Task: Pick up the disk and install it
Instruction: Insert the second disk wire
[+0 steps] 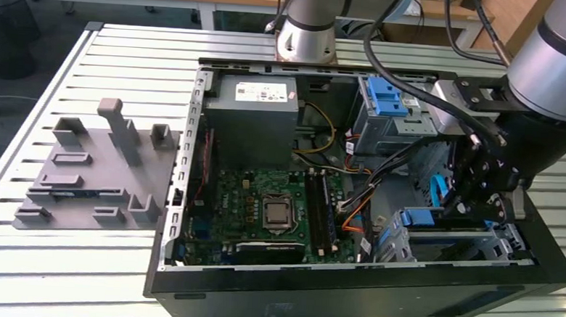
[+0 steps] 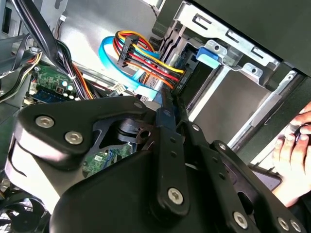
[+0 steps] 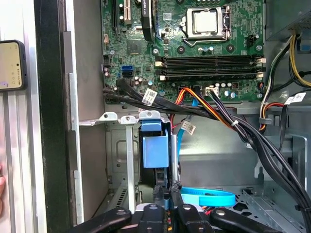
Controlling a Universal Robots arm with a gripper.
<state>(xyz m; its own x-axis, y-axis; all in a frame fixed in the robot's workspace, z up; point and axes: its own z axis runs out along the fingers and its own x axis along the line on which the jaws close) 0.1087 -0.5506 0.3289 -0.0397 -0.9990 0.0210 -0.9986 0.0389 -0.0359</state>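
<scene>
The disk (image 1: 419, 217) sits in the grey metal drive bay (image 1: 496, 246) at the front corner of the open computer case, on the exterior view's right. Its blue plastic end (image 3: 154, 148) faces the gripper in the first wrist view. The same blue end (image 2: 209, 56) shows inside the bay frame in the second wrist view. My gripper (image 1: 469, 204) reaches down into the case just above this bay. Its thin black fingers are closed on something thin, with the gripper's tips (image 3: 170, 187) close to the blue end. In the second wrist view the gripper (image 2: 164, 104) points at the cables beside the bay.
Bundles of orange, red and black cables (image 2: 150, 63) and a blue flat cable (image 3: 206, 196) run close to the fingers. The motherboard (image 1: 271, 209) and power-supply box (image 1: 256, 110) fill the case. A grey fixture (image 1: 93, 170) lies on the slatted table. A person's hand (image 2: 291, 145) rests outside the case.
</scene>
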